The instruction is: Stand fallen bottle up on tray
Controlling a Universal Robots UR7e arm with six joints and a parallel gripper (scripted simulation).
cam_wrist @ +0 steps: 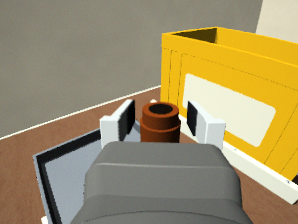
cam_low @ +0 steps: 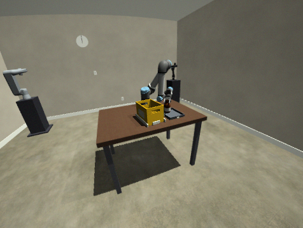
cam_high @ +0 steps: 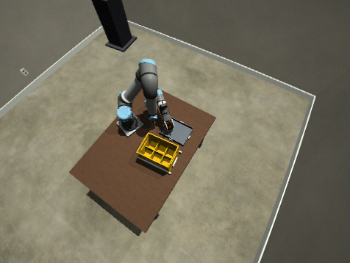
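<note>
A brown bottle (cam_high: 170,125) (cam_low: 167,106) (cam_wrist: 160,123) stands upright on the dark grey tray (cam_high: 182,134) (cam_low: 177,114) (cam_wrist: 56,176), near the tray's edge towards the arm's base. My gripper (cam_high: 168,122) (cam_low: 167,96) (cam_wrist: 160,111) is open, with one finger on each side of the bottle's neck and a small gap showing on both sides. The yellow crate (cam_high: 145,144) (cam_low: 153,113) (cam_wrist: 226,70) stands right beside the tray.
The crate's compartments look empty. The brown table (cam_high: 110,176) (cam_low: 127,127) carries the crate, the tray and the arm's base (cam_high: 129,125). A dark pedestal (cam_high: 115,26) stands on the floor behind the table.
</note>
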